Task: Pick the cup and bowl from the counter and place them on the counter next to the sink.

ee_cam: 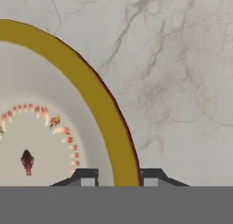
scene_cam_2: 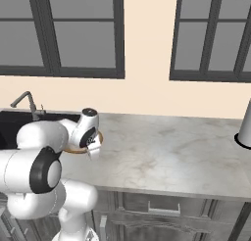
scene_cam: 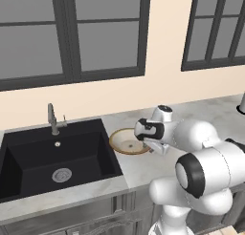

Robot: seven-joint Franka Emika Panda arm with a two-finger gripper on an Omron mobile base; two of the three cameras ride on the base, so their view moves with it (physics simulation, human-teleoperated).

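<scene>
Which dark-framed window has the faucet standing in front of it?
The wide window on the left above the sink; the faucet rises below it, while the other window sits over bare counter.

**No readable text in the kitchen scene**

No words, brand names, labels, numbers or signs can be read in any of the views. The only marking is a painted decoration inside the bowl (ee_cam: pixel 50 127): in the hand view, a curved row of small red-and-orange flame-like strokes runs around its pale inner surface, with a small dark red figure near the middle. These are ornament, not letters or digits. The same bowl in the left base view (scene_cam: pixel 125 142) shows only faint specks on its inside, too small to make out.
</scene>
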